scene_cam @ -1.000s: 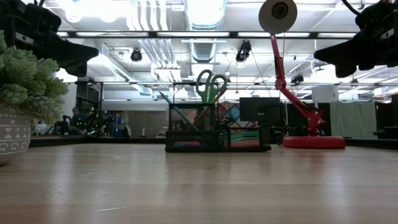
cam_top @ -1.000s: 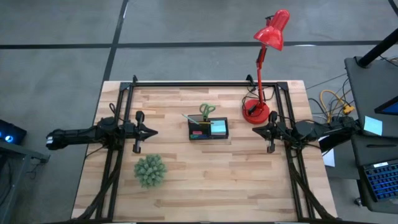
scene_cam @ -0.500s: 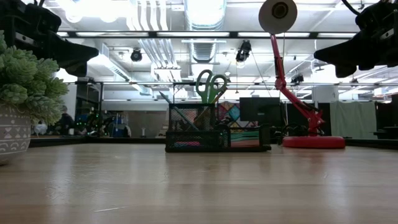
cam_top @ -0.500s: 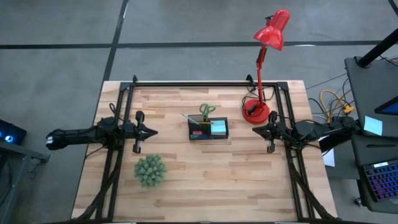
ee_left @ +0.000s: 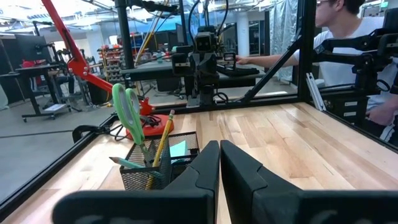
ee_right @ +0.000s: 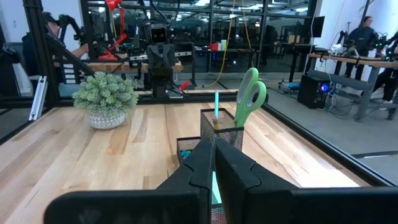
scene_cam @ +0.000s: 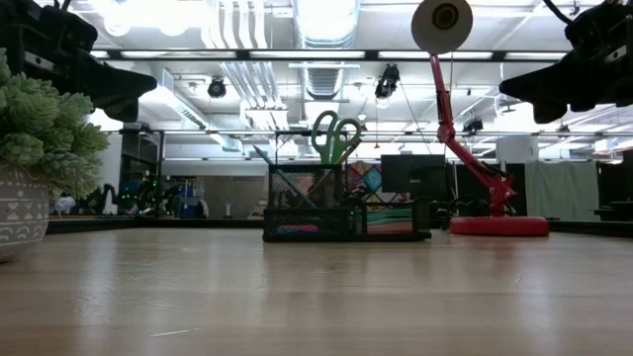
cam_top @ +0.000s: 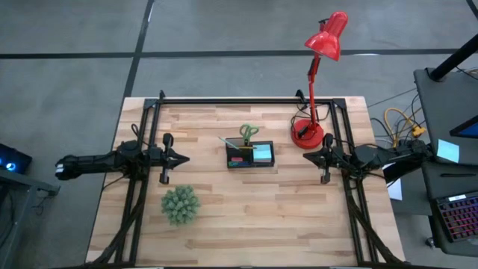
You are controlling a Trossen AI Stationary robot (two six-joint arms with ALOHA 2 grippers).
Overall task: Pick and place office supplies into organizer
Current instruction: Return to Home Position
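Observation:
The black mesh organizer [cam_top: 250,155] stands mid-table. Green-handled scissors [scene_cam: 336,136], a yellow pencil [ee_left: 163,138] and a teal pen [ee_right: 216,102] stand upright in its cup; sticky-note pads [cam_top: 262,152] lie in its tray. My left gripper [cam_top: 184,158] hovers shut at the table's left side, pointing level toward the organizer. My right gripper [cam_top: 305,158] hovers shut at the right side, facing it too. Both are well apart from the organizer and hold nothing.
A green spiky plant [cam_top: 180,204] in a white pot stands near the left front. A red desk lamp [cam_top: 308,135] has its round base at the far right, close to my right gripper. A black frame [cam_top: 246,100] rims the table. A person sits beyond the table [ee_left: 354,37].

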